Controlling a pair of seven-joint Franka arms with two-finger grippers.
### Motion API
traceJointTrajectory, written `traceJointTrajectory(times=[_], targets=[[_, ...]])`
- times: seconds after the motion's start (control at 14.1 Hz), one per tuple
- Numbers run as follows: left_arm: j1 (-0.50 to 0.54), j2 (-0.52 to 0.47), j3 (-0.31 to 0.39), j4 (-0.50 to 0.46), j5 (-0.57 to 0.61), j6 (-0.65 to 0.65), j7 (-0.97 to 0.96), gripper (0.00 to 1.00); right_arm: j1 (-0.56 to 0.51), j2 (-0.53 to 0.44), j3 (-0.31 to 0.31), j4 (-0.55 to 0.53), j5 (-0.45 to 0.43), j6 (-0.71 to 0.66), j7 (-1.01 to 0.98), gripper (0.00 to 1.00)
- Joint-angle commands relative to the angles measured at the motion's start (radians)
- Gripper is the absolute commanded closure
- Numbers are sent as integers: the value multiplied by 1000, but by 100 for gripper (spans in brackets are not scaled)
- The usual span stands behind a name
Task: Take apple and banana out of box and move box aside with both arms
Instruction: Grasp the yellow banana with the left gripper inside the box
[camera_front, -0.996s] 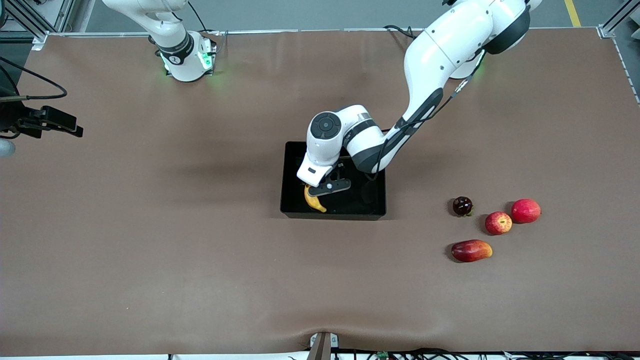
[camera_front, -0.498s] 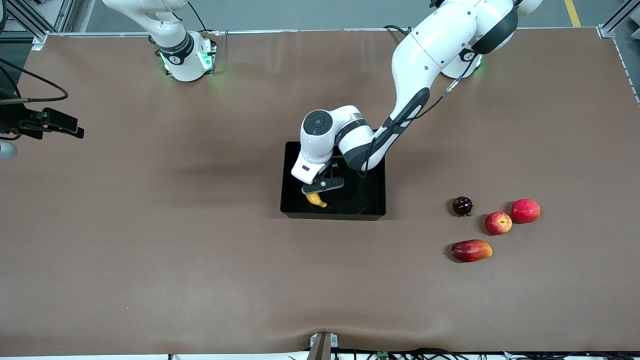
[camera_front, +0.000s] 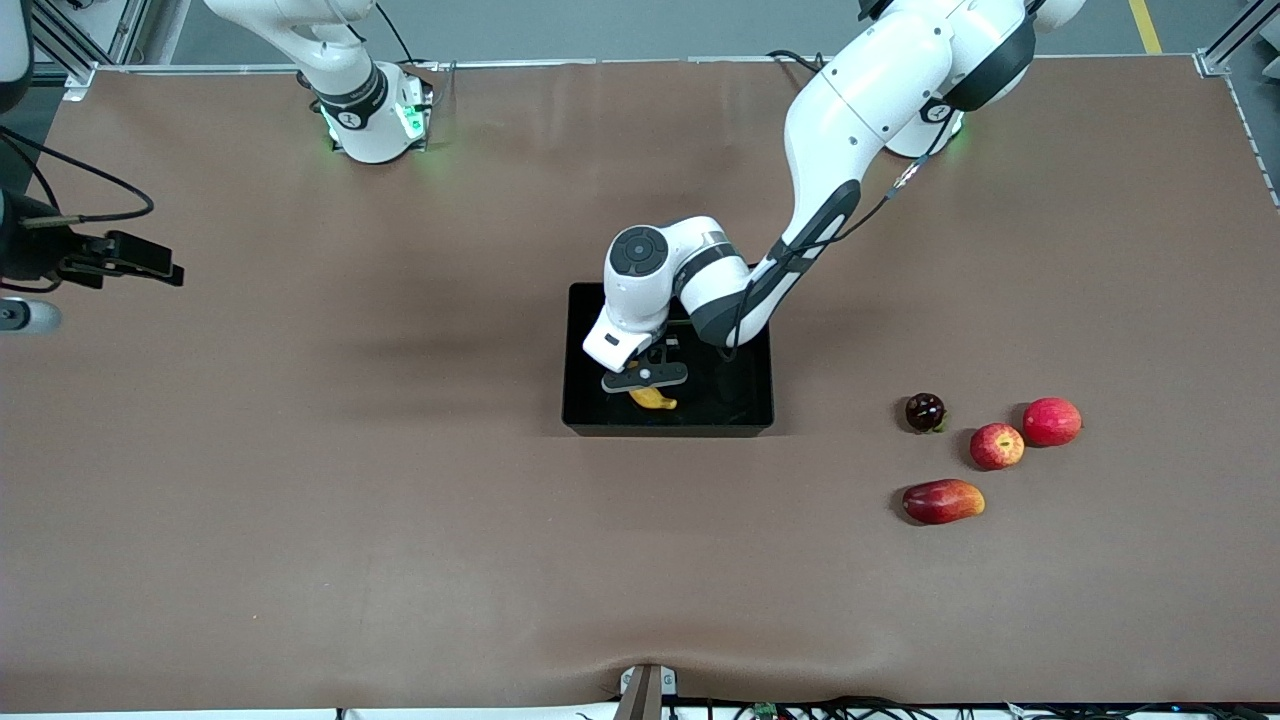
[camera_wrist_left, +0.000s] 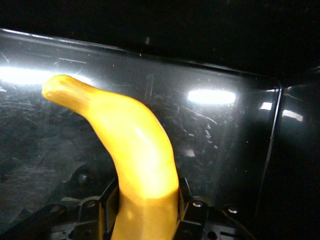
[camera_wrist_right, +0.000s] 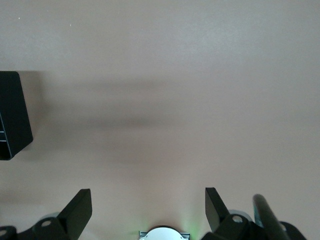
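Note:
My left gripper (camera_front: 645, 384) is down inside the black box (camera_front: 575, 420) and closing on the yellow banana (camera_front: 656, 400). In the left wrist view the banana (camera_wrist_left: 135, 150) runs out from between the fingers (camera_wrist_left: 187, 197) toward the box's glossy wall (camera_wrist_left: 225, 130). The small red apple with yellowish streaks (camera_front: 997, 446) lies on the table toward the left arm's end. My right gripper (camera_front: 130, 260) is open and empty, up over bare table at the right arm's end. Its wrist view shows the gripper (camera_wrist_right: 147, 205) and one corner of the box (camera_wrist_right: 12, 115).
Beside the streaked apple lie a plain red apple (camera_front: 1051, 421), a dark purple round fruit (camera_front: 925, 412) and, nearer the front camera, a red-orange mango-like fruit (camera_front: 942, 501). The brown table (camera_front: 300, 480) spreads wide around the box.
My left gripper has turned inside the box, swinging the banana from slanted to nearly level and a little toward the left arm's end. My right gripper has drifted slightly over the table.

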Motion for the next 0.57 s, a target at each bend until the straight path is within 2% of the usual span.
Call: traceJointTrajectory(times=[0.0,0.28,0.5], targets=[[5,-15,1,6,22,-4,25,100,8,22,4,11,8,0,-2,0],[52,-68,0,6,22,-13,126,100,26,96,4,12,5,8,-5,0],[100,-131,-12,6,7,-95,249,100,31,134,4,28,7,29,-10,0]])
